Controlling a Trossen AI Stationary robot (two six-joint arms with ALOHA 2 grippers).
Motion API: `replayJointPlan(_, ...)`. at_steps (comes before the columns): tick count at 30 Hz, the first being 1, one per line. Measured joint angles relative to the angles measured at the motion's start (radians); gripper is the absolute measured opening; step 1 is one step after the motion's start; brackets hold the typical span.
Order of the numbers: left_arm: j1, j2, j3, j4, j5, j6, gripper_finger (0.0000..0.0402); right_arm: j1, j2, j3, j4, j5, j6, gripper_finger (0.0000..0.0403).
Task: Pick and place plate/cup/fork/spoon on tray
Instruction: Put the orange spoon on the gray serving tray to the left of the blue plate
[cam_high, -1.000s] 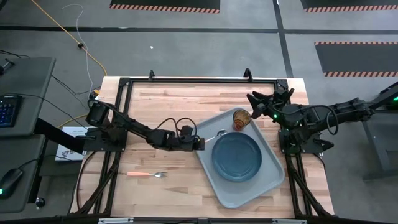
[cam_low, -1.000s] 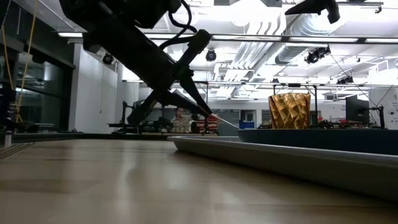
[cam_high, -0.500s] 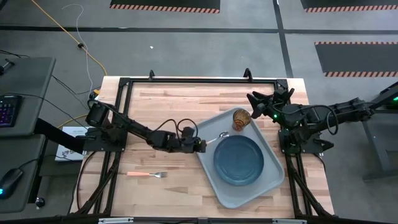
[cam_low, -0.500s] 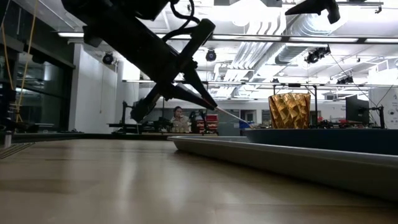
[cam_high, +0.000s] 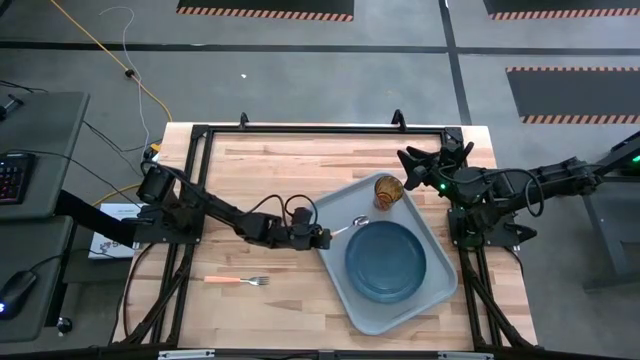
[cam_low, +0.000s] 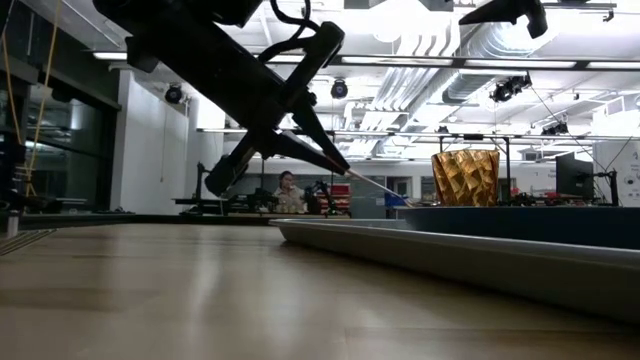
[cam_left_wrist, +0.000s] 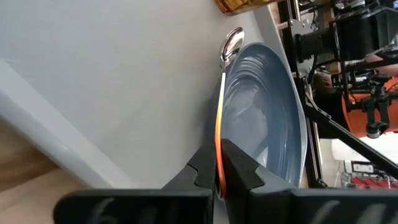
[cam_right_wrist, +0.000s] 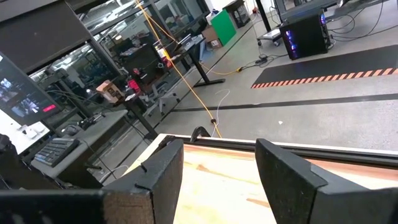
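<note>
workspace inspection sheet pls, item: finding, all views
surface: wooden table, black frame around it
tray: on the table's right half, holds plate and cup
spoon: held by left gripper, bowl over the tray beside the plate
fork: on bare wood, off the tray
clutter: nothing seen
right gripper: open, parked at the table's right edge
cables: yellow cable on the floor
surroundings: desk with keyboard to the left; a person far off in the low view

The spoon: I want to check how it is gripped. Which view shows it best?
The left wrist view: the spoon runs up the middle of the frame, its orange handle pinched in the left gripper, its bowl beside the plate. The high view shows it small; the low view, a thin sliver; the right wrist view, nothing.
</note>
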Motion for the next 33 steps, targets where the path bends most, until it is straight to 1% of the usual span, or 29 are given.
replayJointPlan(8,-0.023,0.013,0.007,0.005,-0.005,-0.017,0.0,0.0,0.0,0.0,0.0,0.0,0.0,0.0193)
replayJointPlan(14,-0.029,0.068,0.058,0.007,0.044,-0.002,0.0,0.0,0.0,0.0,-0.003,0.001,0.0,0.0193)
replayJointPlan(18,-0.024,0.074,0.069,0.009,0.039,0.019,0.0,0.0,0.0,0.0,-0.005,0.001,0.002,0.0193)
replayJointPlan(21,-0.013,0.062,0.067,-0.055,0.028,0.018,0.0,0.0,0.0,0.0,-0.005,0.001,0.003,0.0193)
replayJointPlan(25,0.013,0.01,0.065,-0.202,-0.035,0.012,0.0,0.0,0.0,0.0,-0.005,0.0,0.003,0.0193)
replayJointPlan(28,0.051,-0.036,0.066,-0.296,-0.065,0.043,0.0,0.0,0.0,0.0,-0.005,0.001,0.003,0.0193)
replayJointPlan(31,0.105,-0.049,0.067,-0.292,-0.073,0.08,0.0,0.0,0.0,0.0,-0.007,0.001,0.0,0.0193)
replayJointPlan(33,0.141,-0.048,0.065,-0.242,-0.055,0.094,0.0,0.0,0.0,0.0,-0.008,0.003,0.0,0.0193)
